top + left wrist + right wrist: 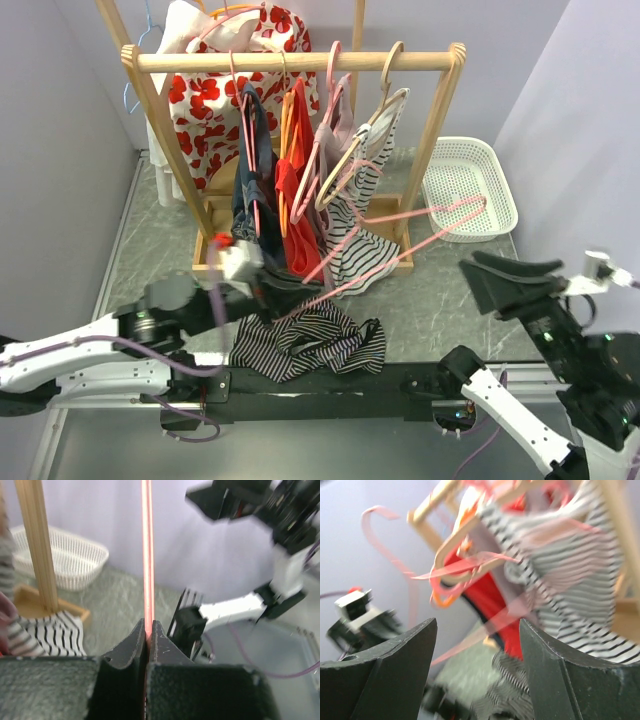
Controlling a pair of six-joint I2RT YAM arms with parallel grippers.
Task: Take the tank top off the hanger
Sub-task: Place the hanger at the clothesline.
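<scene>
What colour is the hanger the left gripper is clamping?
Pink; the hanger shows best in the left wrist view.

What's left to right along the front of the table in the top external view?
left claw, shut on the pink hanger → striped tank top, lying in a heap → right claw, open. The hanger and the white basket overlap these sideways, so they are left out.
</scene>
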